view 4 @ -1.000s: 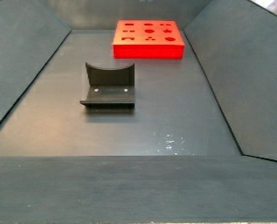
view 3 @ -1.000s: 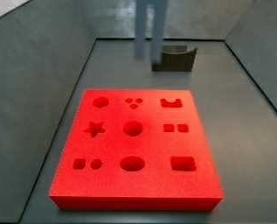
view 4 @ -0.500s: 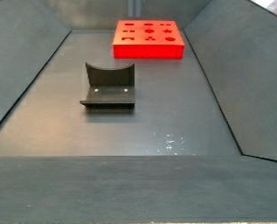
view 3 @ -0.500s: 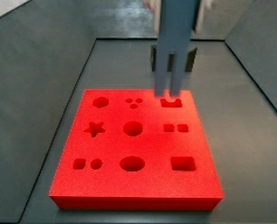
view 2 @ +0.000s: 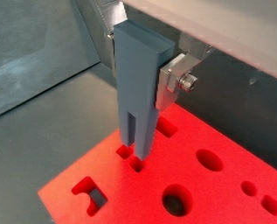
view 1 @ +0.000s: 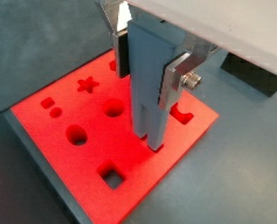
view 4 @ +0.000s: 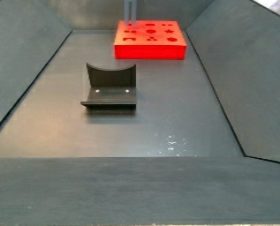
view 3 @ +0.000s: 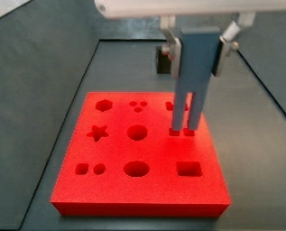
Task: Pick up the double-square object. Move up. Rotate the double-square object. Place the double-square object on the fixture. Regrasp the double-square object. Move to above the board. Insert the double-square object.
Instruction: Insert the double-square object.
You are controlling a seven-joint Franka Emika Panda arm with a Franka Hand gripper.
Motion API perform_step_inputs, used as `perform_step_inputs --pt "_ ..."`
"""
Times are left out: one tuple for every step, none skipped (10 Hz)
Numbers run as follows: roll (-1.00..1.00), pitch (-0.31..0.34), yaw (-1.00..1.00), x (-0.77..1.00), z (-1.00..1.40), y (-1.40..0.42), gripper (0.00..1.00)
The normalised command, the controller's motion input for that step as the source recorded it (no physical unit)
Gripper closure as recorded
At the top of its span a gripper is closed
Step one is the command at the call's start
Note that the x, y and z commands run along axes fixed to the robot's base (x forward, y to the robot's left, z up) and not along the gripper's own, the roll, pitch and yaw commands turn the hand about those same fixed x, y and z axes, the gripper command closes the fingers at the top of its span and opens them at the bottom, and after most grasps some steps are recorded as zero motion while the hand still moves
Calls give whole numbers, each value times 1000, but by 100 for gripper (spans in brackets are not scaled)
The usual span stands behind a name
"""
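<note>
Red board with shaped cutouts lies flat on the grey floor, and in a side view it sits toward the far end, well apart from the dark fixture standing nearer mid-floor. Above the board hangs the gripper, its silver fingers pinching the double-square object, a blue-grey bar held upright. The bar's forked lower end hovers just above the double-square cutout near one long edge of the board, not yet in it.

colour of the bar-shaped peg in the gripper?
Blue-grey, matte. The long blue-grey bar-shaped peg shows best in a wrist view, held upright in the gripper over the flat red board.
</note>
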Motion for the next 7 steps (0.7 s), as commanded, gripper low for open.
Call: perform_step_inputs --pt "41 37 23 243 -69 0 100" --pt "24 34 97 111 -80 60 100" --pt "0 13 120 0 -69 106 100" --pt "-20 0 117 0 -43 123 100" --pt "-47 0 123 0 -26 100 100" --pt "-66 0 114 -63 -49 103 100" --pt "-60 0 97 -49 -89 46 100"
